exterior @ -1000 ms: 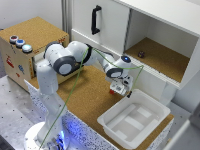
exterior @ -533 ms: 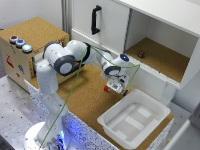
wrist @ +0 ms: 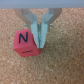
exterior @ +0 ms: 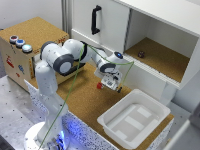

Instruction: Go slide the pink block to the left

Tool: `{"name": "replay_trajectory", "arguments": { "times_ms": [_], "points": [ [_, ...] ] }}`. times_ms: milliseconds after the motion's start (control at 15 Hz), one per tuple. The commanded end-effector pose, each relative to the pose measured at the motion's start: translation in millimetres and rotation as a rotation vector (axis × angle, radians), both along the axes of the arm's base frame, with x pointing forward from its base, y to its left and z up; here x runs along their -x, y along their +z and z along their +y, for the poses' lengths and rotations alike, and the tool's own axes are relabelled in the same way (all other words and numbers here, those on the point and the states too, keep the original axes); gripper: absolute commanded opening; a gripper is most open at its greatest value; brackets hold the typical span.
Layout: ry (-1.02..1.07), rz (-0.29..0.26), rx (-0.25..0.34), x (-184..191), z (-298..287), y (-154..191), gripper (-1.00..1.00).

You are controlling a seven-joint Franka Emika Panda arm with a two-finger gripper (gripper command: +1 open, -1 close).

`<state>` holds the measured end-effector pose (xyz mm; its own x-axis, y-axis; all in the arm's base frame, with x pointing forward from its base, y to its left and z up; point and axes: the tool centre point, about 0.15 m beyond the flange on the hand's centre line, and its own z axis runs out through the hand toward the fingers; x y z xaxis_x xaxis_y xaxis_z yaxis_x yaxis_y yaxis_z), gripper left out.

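Observation:
The pink block [exterior: 99,86] is a small reddish cube lying on the cork tabletop [exterior: 80,100], just on the exterior view's left of my gripper [exterior: 108,83]. In the wrist view the block [wrist: 26,44] shows a dark letter N on its top face. My gripper [wrist: 39,43] is down at table level, and its fingers [wrist: 43,31] are pressed together with nothing between them. They sit against the block's side, not around it.
A white tray [exterior: 132,120] stands on the exterior view's right of the gripper near the table's front. Behind is a white cabinet with a black handle [exterior: 95,20] and an open shelf holding a small dark object [exterior: 141,54]. A wooden box with buttons [exterior: 20,44] stands far left.
The gripper has moved toward the exterior view's left along the table, away from the tray. The pink block now shows at its left side.

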<state>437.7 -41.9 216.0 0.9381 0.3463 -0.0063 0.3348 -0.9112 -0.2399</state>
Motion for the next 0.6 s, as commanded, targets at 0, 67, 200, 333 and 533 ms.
{"name": "replay_trajectory", "arguments": {
  "times_ms": [0,67,200,333,533],
  "points": [
    [0.033,-0.146,0.027,38,19,40,-1.0],
    [0.049,-0.155,0.043,40,22,42,-1.0],
    [0.066,-0.188,0.069,46,28,52,1.0],
    [0.109,-0.199,0.071,51,34,58,1.0],
    [0.174,-0.207,0.143,53,45,46,1.0]
  ]
}}
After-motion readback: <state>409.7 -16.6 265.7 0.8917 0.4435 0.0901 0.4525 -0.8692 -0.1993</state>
